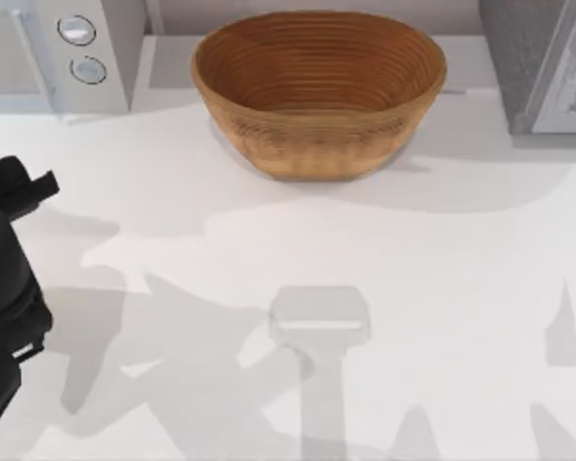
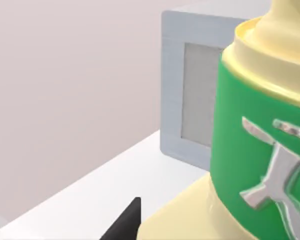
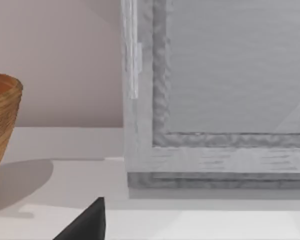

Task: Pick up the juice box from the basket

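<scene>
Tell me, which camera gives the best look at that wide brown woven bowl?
The top view: the wide brown woven bowl shows whole there, rim and ribbed inside, at the table's back centre. The right wrist view catches just a slice of its side. The left wrist view faces a green and cream carton instead.
</scene>
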